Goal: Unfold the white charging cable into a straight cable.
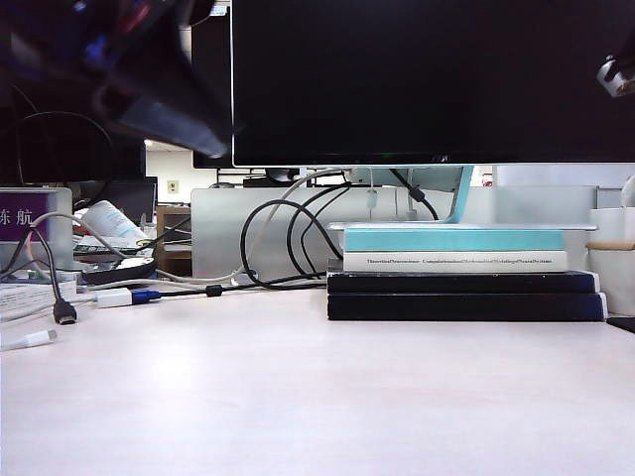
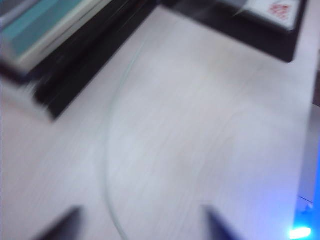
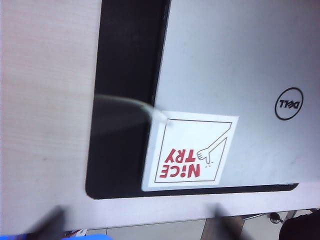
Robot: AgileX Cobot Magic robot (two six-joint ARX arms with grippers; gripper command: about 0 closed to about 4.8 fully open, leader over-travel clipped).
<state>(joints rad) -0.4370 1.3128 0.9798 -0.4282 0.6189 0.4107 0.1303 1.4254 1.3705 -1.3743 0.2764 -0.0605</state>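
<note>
Left gripper (image 2: 140, 225) released, jaws apart | white charging cable (image 2: 107, 150) ran lengthwise between fingertips, frame bottom to upper centre | right gripper (image 3: 135, 222) released, cable end (image 3: 150, 109) mid-frame above it.

Dark blurred arm (image 1: 149, 94), black pincer (image 2: 142, 222) tips, blue LED glow (image 2: 300, 232).
</note>
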